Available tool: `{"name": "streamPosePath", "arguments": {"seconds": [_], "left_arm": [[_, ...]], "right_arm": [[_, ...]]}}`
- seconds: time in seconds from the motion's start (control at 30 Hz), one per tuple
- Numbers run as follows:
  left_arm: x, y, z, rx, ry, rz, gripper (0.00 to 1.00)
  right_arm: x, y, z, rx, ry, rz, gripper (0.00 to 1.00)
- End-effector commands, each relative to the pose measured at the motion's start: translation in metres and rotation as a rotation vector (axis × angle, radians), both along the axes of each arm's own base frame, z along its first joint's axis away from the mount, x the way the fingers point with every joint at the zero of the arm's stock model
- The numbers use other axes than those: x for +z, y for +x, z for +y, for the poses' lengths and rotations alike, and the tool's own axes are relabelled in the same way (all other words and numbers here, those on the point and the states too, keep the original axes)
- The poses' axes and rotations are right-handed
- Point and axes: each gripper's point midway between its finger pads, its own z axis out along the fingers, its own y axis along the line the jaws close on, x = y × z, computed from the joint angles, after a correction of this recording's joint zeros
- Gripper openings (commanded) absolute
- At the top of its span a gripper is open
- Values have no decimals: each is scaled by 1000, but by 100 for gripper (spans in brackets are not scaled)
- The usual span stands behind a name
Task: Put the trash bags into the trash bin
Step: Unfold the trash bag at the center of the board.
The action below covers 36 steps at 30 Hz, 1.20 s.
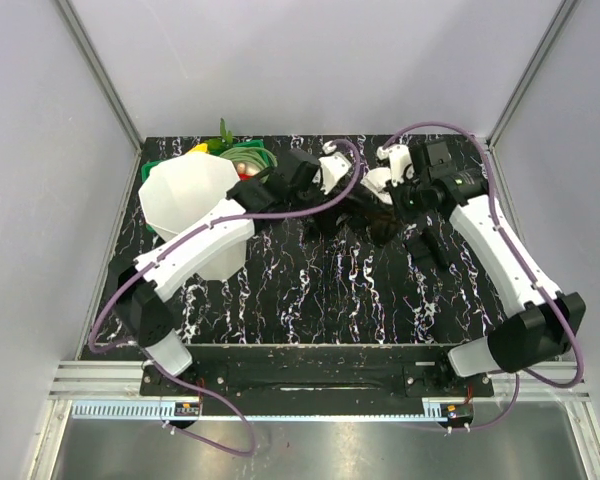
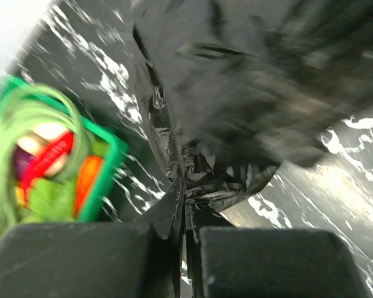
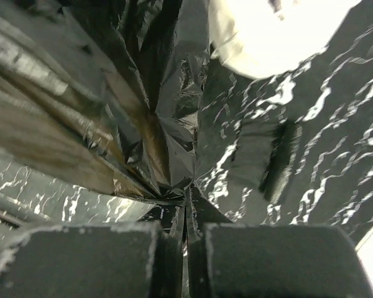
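Observation:
A black trash bag [image 1: 368, 214] hangs bunched between my two grippers above the back middle of the table. The left gripper [image 2: 183, 200] is shut on a pinched fold of the glossy film [image 2: 248, 93], which spreads out ahead of it. My right gripper [image 3: 186, 194] is also shut on a gathered fold of the same bag [image 3: 112, 112]. From above, the left gripper [image 1: 305, 203] and the right gripper [image 1: 388, 212] are close together. The white trash bin [image 1: 195, 205] stands at the left, under my left arm, apart from the bag.
A green basket [image 1: 248, 156] of toy vegetables sits behind the bin, and shows again as the basket [image 2: 105, 180] at the left of the left wrist view. A white roll [image 3: 267, 31] lies on the black marbled table [image 1: 320, 290] just beyond the right gripper.

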Motion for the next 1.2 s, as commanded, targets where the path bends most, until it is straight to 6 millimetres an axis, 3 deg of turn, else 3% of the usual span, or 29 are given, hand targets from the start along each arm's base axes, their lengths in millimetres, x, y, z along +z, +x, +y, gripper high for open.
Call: {"name": "streamPosePath", "arguments": {"seconds": [0.0,0.07,0.13,0.23,0.33,0.4,0.5,0.63,0.73,0.87,1.03,1.17], "left_arm": [[-36,-25,15,71,-89,390,0],[-40,-14,18,91,-128,458,0],[-36,8,20,113,-159,451,0],[-14,51,14,141,-213,374,0],[21,95,4,151,-262,219,0],[52,128,3,165,-285,45,0],[108,162,6,156,-325,-223,0],[206,190,27,200,-411,-564,0],[277,189,47,235,-495,-771,0],[360,159,77,250,-599,-1030,0],[442,100,102,208,-673,-1272,0],[483,56,106,167,-668,-1418,0]], "right_arm": [[-46,-25,8,17,9,249,0],[-51,-13,8,5,10,272,0],[-48,10,8,-10,23,258,0],[-39,59,4,-49,21,198,0],[-7,115,7,-75,20,31,0],[28,151,9,-88,36,-134,0],[93,193,7,-92,34,-417,0],[190,222,-6,-115,-5,-765,0],[252,227,-14,-139,-7,-930,0],[328,215,-20,-158,22,-1135,0],[420,163,-34,-207,109,-1391,0],[469,111,-41,-223,211,-1526,0]]}}
